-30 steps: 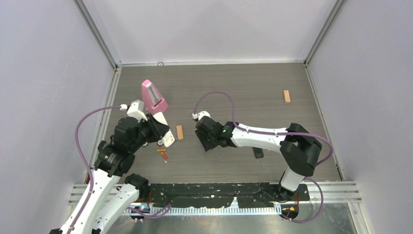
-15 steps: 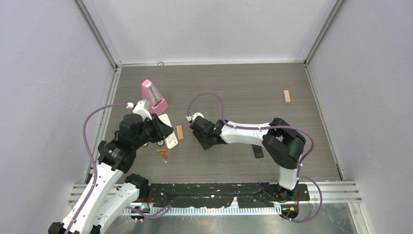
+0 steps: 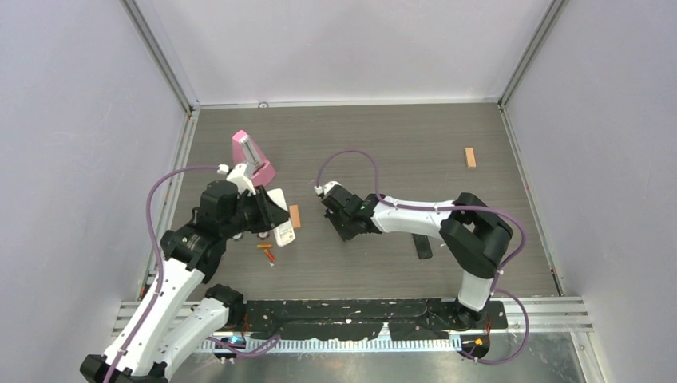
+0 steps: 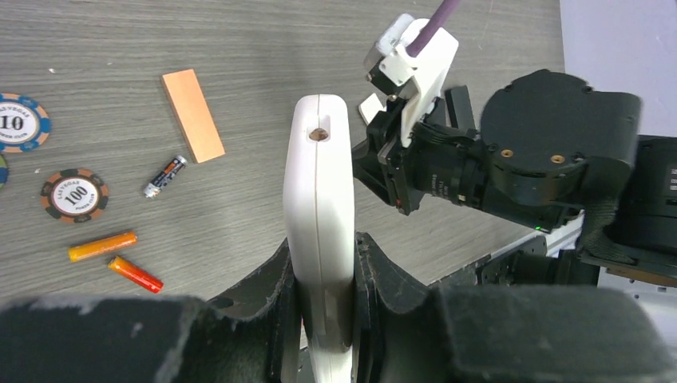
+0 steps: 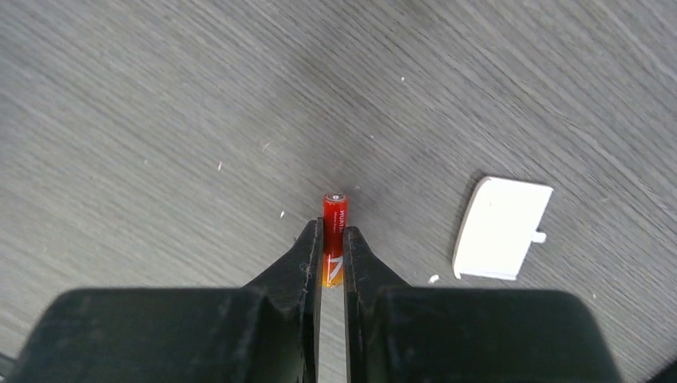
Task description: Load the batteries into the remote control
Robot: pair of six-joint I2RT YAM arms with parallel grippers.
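My left gripper (image 4: 322,255) is shut on the white remote control (image 4: 319,199), held edge-on above the table; from above the remote control (image 3: 282,227) shows at centre left. Between the closed fingers of my right gripper (image 5: 333,233) sits an orange-red battery (image 5: 334,214), its tip poking forward, close over the table. From above, the right gripper (image 3: 345,231) is just right of the remote. Two more orange-red batteries (image 4: 101,246) (image 4: 136,274) and a dark one (image 4: 164,176) lie on the table below the remote.
A white battery cover (image 5: 501,229) lies right of the held battery. A pink metronome (image 3: 252,158) stands behind the left arm. Tan blocks (image 3: 294,216) (image 3: 470,157), poker chips (image 4: 74,195) (image 4: 20,121) and a black piece (image 3: 422,248) lie on the table.
The right gripper's jaws have closed onto the orange-red battery, after the arm reached left and drew back a little. The left arm has carried the white remote slightly to the right.
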